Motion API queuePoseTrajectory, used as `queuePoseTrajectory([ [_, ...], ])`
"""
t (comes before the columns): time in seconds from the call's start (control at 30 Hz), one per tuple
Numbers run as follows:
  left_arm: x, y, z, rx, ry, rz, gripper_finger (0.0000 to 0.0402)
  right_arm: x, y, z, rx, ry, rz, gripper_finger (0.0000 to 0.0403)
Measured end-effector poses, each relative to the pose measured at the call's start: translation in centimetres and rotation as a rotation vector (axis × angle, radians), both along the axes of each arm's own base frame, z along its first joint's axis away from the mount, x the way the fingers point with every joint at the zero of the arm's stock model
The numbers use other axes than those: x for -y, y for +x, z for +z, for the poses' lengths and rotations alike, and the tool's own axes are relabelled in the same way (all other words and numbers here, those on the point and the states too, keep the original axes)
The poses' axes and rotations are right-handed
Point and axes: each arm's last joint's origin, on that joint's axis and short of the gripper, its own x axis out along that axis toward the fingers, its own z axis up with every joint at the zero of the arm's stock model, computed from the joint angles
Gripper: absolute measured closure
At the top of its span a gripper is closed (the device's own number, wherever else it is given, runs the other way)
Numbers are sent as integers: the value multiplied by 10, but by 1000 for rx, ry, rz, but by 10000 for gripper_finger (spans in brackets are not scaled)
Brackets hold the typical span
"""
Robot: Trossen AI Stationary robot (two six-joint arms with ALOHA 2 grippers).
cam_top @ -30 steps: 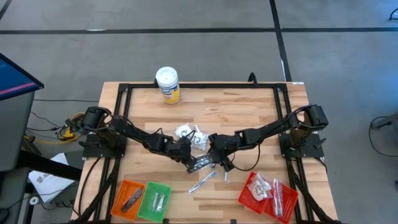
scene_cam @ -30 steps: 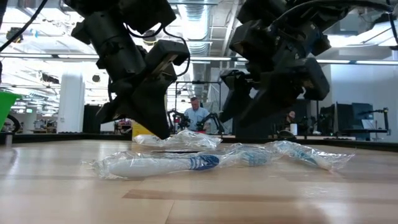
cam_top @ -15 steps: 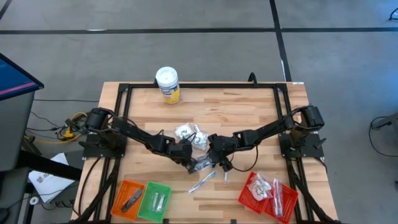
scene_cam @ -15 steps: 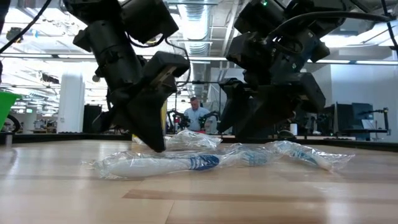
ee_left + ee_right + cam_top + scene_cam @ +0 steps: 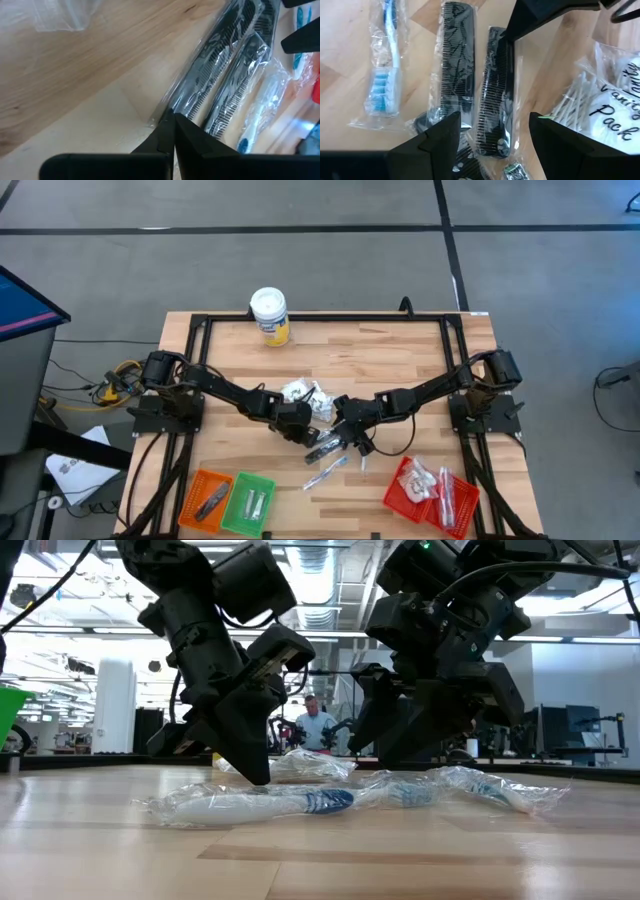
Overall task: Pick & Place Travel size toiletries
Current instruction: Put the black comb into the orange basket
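Black plastic combs (image 5: 495,95) in crinkly clear wrappers lie mid-table. From the left, the left gripper (image 5: 172,131) is pinched shut on a wrapper's corner; the right gripper (image 5: 492,130) hangs over them, jaws apart, empty. Light, stiff combs, slippery film: I'd grip across a spine. Nearby, a wrapped toothbrush (image 5: 385,75).

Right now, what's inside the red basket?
The red basket holds clear-wrapped toiletries: white packs and slim wrapped sticks piled together. Their count can't be told, and anything under the pile is covered.
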Motion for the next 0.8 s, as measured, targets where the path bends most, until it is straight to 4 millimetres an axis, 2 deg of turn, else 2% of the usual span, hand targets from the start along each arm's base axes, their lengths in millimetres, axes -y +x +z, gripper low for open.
queuePoseTrajectory([
  [0.17, -4, 2, 2, 37, 17, 20, 401, 0, 0, 0, 0, -2, -2, 175],
  [0.33, 2, 2, 6, 64, 41, 13, 401, 0, -1, 0, -6, -4, -3, 175],
  [0.6, 4, 0, 29, 160, 110, 55, 401, 1, -1, 0, -6, -15, -12, 175],
  [0.8, 4, -1, 24, 130, 130, 40, 401, 1, 0, 0, 0, -15, -12, 175],
])
